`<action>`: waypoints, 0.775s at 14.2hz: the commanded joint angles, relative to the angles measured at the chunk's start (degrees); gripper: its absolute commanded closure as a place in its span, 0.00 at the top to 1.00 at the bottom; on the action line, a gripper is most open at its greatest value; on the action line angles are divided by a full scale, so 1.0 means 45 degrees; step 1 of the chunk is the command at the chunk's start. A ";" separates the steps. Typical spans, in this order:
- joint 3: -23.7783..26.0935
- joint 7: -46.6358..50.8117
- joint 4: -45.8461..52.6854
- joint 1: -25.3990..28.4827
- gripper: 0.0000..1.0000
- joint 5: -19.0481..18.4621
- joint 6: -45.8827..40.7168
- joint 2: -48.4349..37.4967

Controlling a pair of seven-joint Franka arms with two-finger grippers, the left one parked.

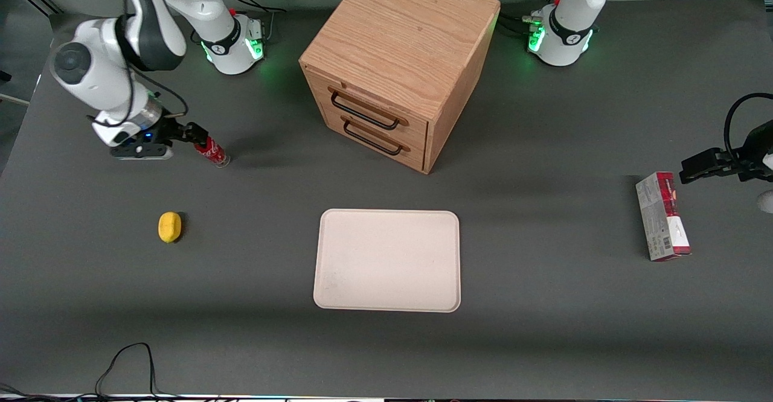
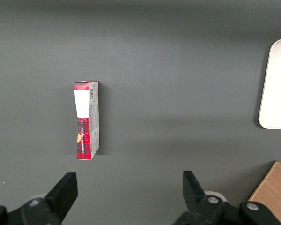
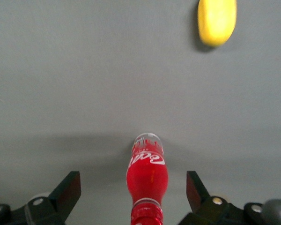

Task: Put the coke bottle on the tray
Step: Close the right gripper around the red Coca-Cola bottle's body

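Note:
The coke bottle is a slim red bottle with white script and a clear base. It lies slanted on the dark table toward the working arm's end, with its cap toward my right gripper. In the right wrist view the bottle sits midway between the two black fingers. The gripper is open wide and neither finger touches the bottle. The cream-white tray lies flat and bare near the table's middle, nearer the front camera than the bottle. Its edge shows in the left wrist view.
A wooden two-drawer cabinet stands in the middle, farther from the front camera than the tray. A small yellow object lies nearer the camera than the bottle, and shows in the right wrist view. A red-and-grey carton lies toward the parked arm's end.

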 commanded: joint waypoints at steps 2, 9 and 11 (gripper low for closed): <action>-0.0161 -0.0983 -0.1210 0.0034 1.00 0.0249 0.0626 -0.0630; -0.0220 -0.1003 -0.1114 0.0034 0.00 0.0112 0.0118 -0.0630; -0.0298 -0.0964 -0.0920 0.0014 0.00 0.0112 -0.0037 -0.0591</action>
